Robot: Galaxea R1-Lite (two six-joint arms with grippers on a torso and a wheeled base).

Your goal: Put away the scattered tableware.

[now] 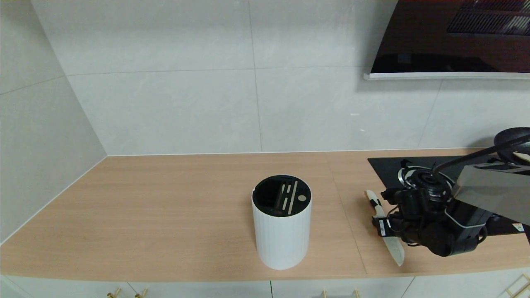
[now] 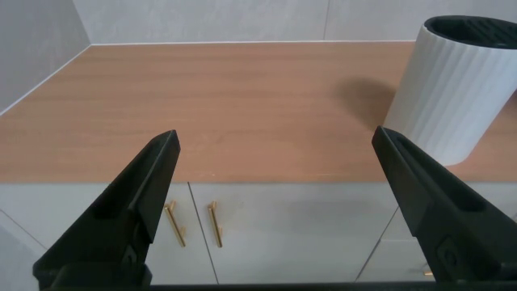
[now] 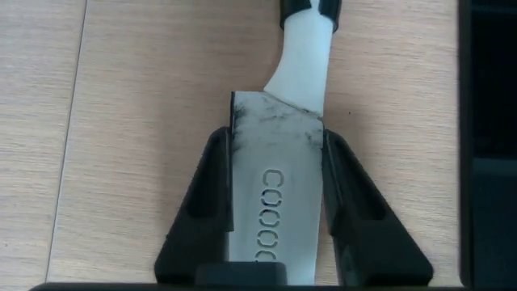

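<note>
A white ribbed knife holder [image 1: 281, 223] with a black slotted top stands upright mid-counter; the left wrist view has it [image 2: 452, 89] off to one side. To its right, a white-bladed knife [image 1: 393, 248] with a white and black handle lies flat on the wooden counter, tip toward the front edge. My right gripper [image 1: 385, 219] is down over the blade. In the right wrist view its fingers [image 3: 214, 186] press against both edges of the blade [image 3: 279, 202], so the gripper [image 3: 277, 145] is shut on it. My left gripper [image 2: 275, 141] hangs open and empty before the counter's front edge.
A black cooktop [image 1: 385, 165] with a burner [image 1: 418, 176] and a dark pan [image 1: 513, 142] sits at the back right, under a range hood [image 1: 451, 37]. Tiled walls close the back and left. Cabinet doors with gold handles [image 2: 214, 226] lie below the counter edge.
</note>
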